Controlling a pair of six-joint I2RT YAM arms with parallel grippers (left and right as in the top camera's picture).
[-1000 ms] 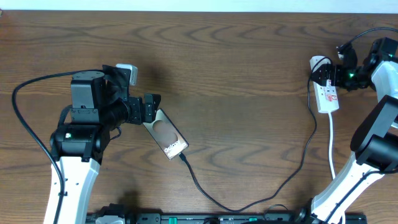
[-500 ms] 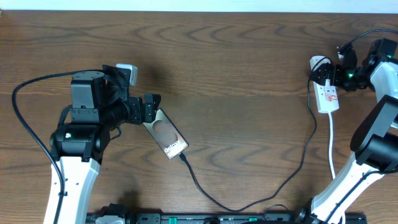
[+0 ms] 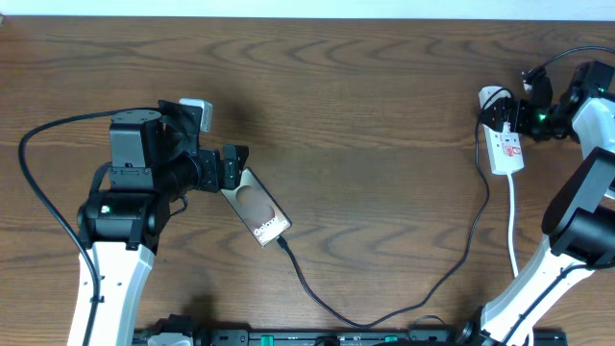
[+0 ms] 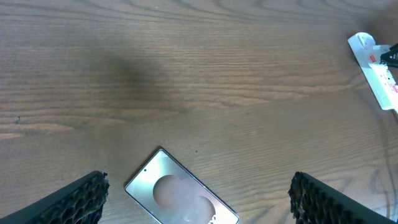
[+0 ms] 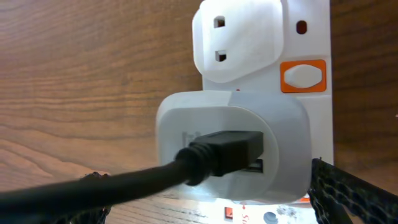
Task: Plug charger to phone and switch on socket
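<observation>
Left gripper [image 3: 234,165]: jaws spread wide over the upper end of the phone [image 3: 259,209], gripping nothing. Right gripper [image 3: 517,115]: jaws spread, flanking the white adapter [image 5: 186,118] seated in the socket [image 3: 506,146]. Charger [image 3: 423,293] runs from the adapter across the table [image 3: 365,96] to the phone's lower end.

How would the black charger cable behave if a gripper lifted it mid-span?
Probably floppy: the charger lies in a loose curve on the table. Thin, so likely light and hard to pinch. Lifting could tug the phone and socket, where its ends sit.
</observation>
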